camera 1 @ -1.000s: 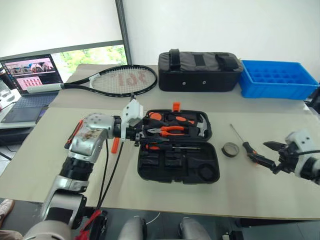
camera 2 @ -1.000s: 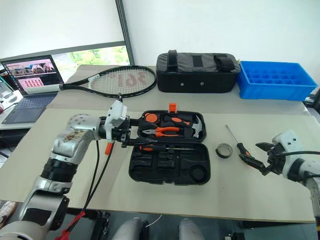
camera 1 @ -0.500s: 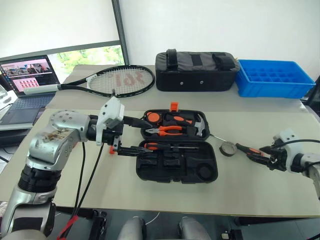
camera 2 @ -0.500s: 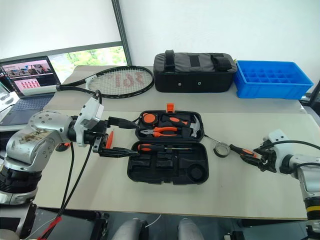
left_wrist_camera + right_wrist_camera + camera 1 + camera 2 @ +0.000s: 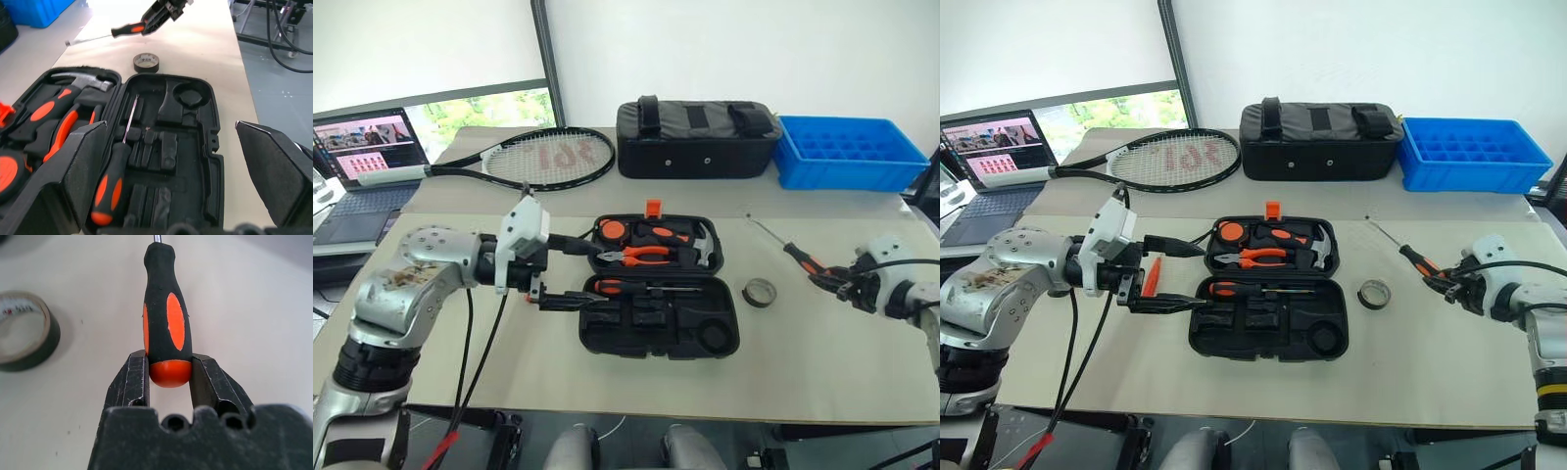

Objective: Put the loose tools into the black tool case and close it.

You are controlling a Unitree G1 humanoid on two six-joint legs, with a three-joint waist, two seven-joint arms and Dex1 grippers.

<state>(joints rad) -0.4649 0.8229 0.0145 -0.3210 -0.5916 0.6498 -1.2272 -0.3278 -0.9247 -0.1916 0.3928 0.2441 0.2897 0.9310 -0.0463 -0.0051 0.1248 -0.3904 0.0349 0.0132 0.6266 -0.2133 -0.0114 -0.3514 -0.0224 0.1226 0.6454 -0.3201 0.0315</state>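
At the right edge of the table (image 5: 636, 392), the right gripper (image 5: 167, 377) reaches in from the right with its two black fingers pinched on the orange butt of a black-and-orange screwdriver (image 5: 800, 257). The tool's thin shaft runs away from the gripper, toward the far left. The right wrist view shows the grip plainly: a finger (image 5: 131, 382) pressed against each side of the handle's end. Whether the shaft tip touches the tabletop cannot be made out.

Just left of that screwdriver lies the dark tape roll (image 5: 762, 292), flat on the table and apart from it, between the gripper and the black tool case (image 5: 658, 288). The case lies open in the middle of the table with its orange latch (image 5: 655, 208) on the far edge. The far half holds a hammer, pliers and other orange-handled tools. In the near half a second black-and-orange screwdriver (image 5: 111, 183) lies in a slot along its far side, while the other moulded slots there look empty.

The left arm comes in from the near left with the elbow bent, and the forearm points right toward the case. The left gripper (image 5: 579, 272) is spread wide and holds nothing, one finger near the case's far-left corner and the other at the left edge of the near half. An orange item (image 5: 1151, 274) shows just behind the left gripper, almost whole between the spread fingers, but its kind cannot be told. The robot's arm cuts off part of the table's left side.
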